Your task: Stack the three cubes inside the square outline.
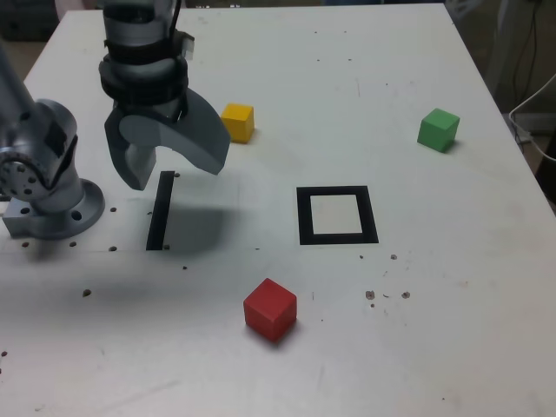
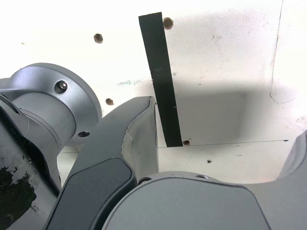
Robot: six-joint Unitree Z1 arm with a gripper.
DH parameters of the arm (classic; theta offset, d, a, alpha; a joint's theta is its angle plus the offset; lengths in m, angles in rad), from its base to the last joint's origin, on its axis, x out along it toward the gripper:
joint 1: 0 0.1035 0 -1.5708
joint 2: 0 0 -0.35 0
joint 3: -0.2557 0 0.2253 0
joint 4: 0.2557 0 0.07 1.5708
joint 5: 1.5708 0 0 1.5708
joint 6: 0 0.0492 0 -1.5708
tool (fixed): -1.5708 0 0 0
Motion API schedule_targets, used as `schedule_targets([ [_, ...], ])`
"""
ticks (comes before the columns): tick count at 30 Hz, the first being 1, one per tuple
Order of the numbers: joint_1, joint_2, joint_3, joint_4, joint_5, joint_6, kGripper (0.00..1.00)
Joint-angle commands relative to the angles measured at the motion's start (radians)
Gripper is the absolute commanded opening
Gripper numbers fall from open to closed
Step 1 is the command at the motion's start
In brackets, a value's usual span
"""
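1. White, matte and speckled with small dark holes, the worktop [image 1: 417,287] fills the exterior view. The square outline [image 1: 337,215] lies flat near its middle, a thick black frame with a white centre, its sides roughly parallel to the worktop edges.
2. The three cubes sit well apart, none inside the outline: the yellow cube [image 1: 238,122] beyond it toward the exterior view's left, the green cube [image 1: 438,129] far to the right, the red cube [image 1: 270,308] nearer the camera, turned corner-on.
3. The grey gripper [image 1: 169,161] hangs over a straight black strip [image 1: 160,210], its fingers spread wide and empty. The arm's round metal base [image 1: 52,187] stands at the left.
4. In the wrist view, the strip [image 2: 160,79] runs lengthwise away from the gripper, beside one smooth grey finger [image 2: 136,139]. Shadow falls across the white board.
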Motion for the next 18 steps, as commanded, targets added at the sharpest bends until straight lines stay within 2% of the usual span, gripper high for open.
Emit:
schedule_targets([
  [1, -0.002, 0.002, -0.004, -0.001, 0.000, -0.004, 0.98],
  [10, -0.002, -0.010, -0.051, 0.038, -0.008, -0.027, 0.97],
  [18, -0.002, -0.021, -0.030, 0.053, -0.006, -0.036, 0.97],
])
